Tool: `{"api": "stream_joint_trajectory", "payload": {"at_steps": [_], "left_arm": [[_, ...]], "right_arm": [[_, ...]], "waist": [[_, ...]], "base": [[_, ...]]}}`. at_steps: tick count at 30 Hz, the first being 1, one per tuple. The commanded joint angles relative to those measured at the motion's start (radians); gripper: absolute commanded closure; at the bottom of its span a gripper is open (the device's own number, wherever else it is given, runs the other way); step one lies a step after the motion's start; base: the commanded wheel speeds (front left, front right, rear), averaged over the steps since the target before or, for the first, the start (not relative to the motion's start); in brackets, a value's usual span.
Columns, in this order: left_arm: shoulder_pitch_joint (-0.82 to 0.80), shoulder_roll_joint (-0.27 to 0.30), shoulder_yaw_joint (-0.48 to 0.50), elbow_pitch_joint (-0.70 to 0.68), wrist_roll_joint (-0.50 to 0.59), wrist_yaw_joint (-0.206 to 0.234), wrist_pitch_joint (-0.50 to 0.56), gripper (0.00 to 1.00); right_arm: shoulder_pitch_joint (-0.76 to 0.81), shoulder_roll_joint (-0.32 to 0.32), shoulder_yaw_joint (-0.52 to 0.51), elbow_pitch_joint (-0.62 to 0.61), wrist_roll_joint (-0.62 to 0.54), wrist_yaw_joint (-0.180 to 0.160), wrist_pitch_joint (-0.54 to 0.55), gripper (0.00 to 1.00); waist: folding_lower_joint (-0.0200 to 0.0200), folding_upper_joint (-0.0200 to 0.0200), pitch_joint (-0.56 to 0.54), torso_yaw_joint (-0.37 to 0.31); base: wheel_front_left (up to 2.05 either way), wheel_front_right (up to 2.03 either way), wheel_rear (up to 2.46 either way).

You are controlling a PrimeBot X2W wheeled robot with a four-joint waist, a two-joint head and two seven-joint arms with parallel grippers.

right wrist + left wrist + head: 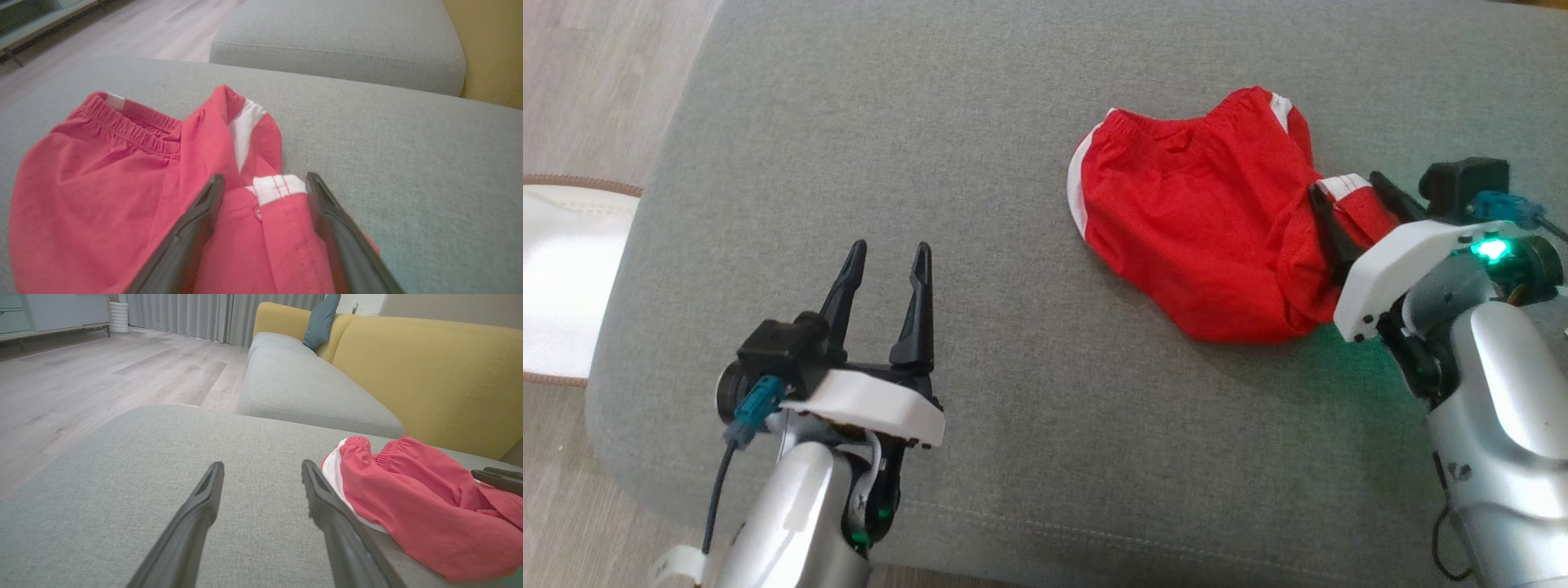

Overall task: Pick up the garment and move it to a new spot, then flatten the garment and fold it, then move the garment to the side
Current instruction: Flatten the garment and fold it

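Observation:
The garment (1201,220) is a pair of red shorts with white side stripes and an elastic waistband, lying crumpled on the grey cushion (1013,367) right of centre. My right gripper (1347,200) is open, its two dark fingers straddling a red fold with a white hem (278,185) at the garment's right end. In the left wrist view the garment (408,498) lies to the right of my left gripper (261,473). My left gripper (886,265) is open and empty over bare cushion, well to the left of the garment.
The grey cushion's left edge drops to wood floor (588,82), where a white mat with a brown border (564,278) lies. A second grey seat cushion (302,388) and a yellow sofa back (429,375) with a teal pillow (320,320) stand beyond.

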Motion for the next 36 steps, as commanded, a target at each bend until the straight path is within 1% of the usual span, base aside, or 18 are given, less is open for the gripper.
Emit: {"api": "stream_joint_trajectory", "payload": {"at_steps": [1,4,8,9,10,16,21,26,27,31,36], "left_arm": [[-0.030,0.003,0.028,-0.035,0.001,0.002,-0.012,0.00],[-0.030,0.003,0.022,-0.033,0.001,0.000,-0.012,0.00],[-0.038,0.003,0.015,-0.033,-0.003,0.002,-0.012,0.00],[-0.040,0.003,0.013,-0.033,-0.004,0.002,-0.012,0.00],[-0.043,0.003,0.012,-0.033,-0.004,0.002,-0.012,0.00],[-0.051,0.003,0.013,-0.030,-0.009,0.004,-0.012,0.00],[-0.057,0.003,0.016,-0.033,-0.010,0.005,-0.012,0.00],[-0.062,0.003,0.010,-0.038,-0.015,0.005,-0.012,0.00],[-0.062,0.003,0.010,-0.038,-0.015,0.005,-0.012,0.00],[-0.063,0.003,0.006,-0.039,-0.018,0.006,-0.012,0.00],[-0.064,0.003,0.005,-0.042,-0.022,0.009,-0.012,0.00]], "right_arm": [[0.004,-0.016,0.022,-0.038,0.005,0.007,0.012,0.00],[0.017,-0.036,0.025,-0.025,-0.021,0.007,0.050,0.00],[0.008,-0.033,0.020,-0.001,-0.033,0.007,0.075,0.00],[0.002,-0.030,0.017,0.004,-0.025,0.007,0.078,0.74],[-0.007,-0.028,0.010,0.006,-0.019,0.007,0.074,1.00],[-0.071,-0.060,-0.058,0.013,-0.035,0.007,0.021,1.00],[-0.166,-0.115,-0.145,0.027,-0.078,0.007,-0.060,1.00],[-0.282,-0.157,-0.191,0.069,-0.132,0.007,-0.148,1.00],[-0.282,-0.157,-0.191,0.069,-0.132,0.007,-0.148,1.00],[-0.363,-0.167,-0.186,0.120,-0.166,0.007,-0.211,1.00],[-0.437,-0.152,-0.191,0.180,-0.192,0.007,-0.307,1.00]], "waist": [[0.0000,0.0000,0.000,-0.003],[0.0000,0.0000,0.001,-0.008],[0.0000,0.0000,0.009,-0.009],[0.0000,0.0000,0.012,-0.009],[0.0000,0.0000,0.015,-0.009],[0.0000,0.0000,0.023,-0.006],[0.0000,0.0000,0.027,-0.003],[0.0000,0.0000,0.030,0.003],[0.0000,0.0000,0.030,0.003],[0.0000,0.0000,0.034,0.011],[0.0000,0.0000,0.040,0.018]], "base": [[0.00,0.00,0.00],[0.00,0.00,0.00],[0.00,0.00,0.00],[0.00,0.00,0.00],[0.00,0.00,0.00],[0.00,0.00,0.00],[0.00,0.00,0.00],[0.00,0.00,0.00],[0.00,0.00,0.00],[0.00,0.00,0.00],[0.00,0.00,0.00]]}}
